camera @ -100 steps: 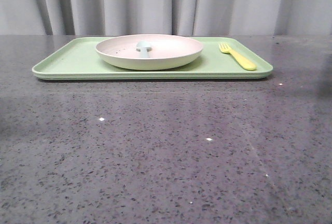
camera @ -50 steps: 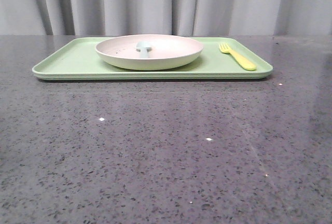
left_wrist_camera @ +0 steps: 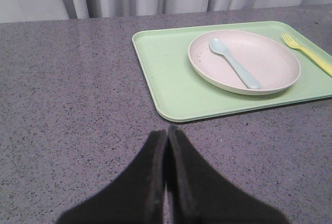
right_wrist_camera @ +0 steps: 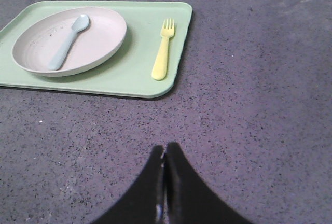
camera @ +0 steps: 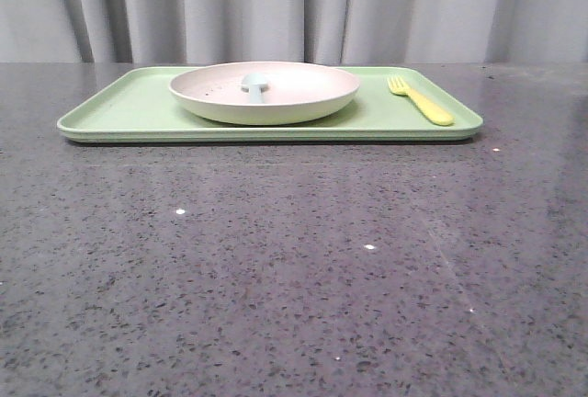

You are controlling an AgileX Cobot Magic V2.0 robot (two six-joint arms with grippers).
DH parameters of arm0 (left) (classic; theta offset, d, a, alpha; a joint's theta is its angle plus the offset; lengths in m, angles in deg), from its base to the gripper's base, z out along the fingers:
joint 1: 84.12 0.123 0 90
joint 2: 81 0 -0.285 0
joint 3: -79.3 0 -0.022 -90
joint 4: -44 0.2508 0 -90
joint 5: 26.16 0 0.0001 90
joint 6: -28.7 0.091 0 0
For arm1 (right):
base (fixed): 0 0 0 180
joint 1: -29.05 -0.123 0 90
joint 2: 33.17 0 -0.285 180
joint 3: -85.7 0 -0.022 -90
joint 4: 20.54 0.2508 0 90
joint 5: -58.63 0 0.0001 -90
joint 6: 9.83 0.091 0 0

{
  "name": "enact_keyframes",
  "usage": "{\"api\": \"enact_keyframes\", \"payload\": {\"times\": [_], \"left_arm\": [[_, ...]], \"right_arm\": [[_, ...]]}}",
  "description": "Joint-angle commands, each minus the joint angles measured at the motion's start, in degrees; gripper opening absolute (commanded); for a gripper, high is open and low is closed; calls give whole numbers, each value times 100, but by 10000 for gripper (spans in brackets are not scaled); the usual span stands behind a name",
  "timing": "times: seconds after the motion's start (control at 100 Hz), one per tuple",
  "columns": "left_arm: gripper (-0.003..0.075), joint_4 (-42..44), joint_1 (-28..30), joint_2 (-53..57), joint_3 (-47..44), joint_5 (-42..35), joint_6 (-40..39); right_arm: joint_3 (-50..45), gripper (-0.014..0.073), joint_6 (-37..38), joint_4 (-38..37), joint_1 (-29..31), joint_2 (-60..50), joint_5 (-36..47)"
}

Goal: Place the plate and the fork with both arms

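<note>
The speckled grey stone table [camera: 276,268] carries a flat rectangular light green tray [camera: 129,107]. On it sits the wide pinkish-cream plate [camera: 294,89] holding a pale blue spoon [left_wrist_camera: 233,63], and just beside the plate lies the small yellow plastic fork [right_wrist_camera: 163,55]. Both pieces look placed. The left tool [left_wrist_camera: 167,136] and right tool [right_wrist_camera: 165,151] hang pinched together, empty, well short of the tray; best they stay clear.

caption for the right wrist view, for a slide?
Shut right gripper above the countertop, facing tray with plate, spoon, fork.
</note>
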Motion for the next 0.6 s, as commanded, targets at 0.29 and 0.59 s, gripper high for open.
{"api": "enact_keyframes", "payload": {"times": [0.29,0.59], "left_arm": [[-20,-5,19,541,-230,-438,-48],[-20,-5,19,541,-230,-438,-48]], "right_arm": [[-274,-67,-61,-113,31,-794,440],[-274,-67,-61,-113,31,-794,438]]}}
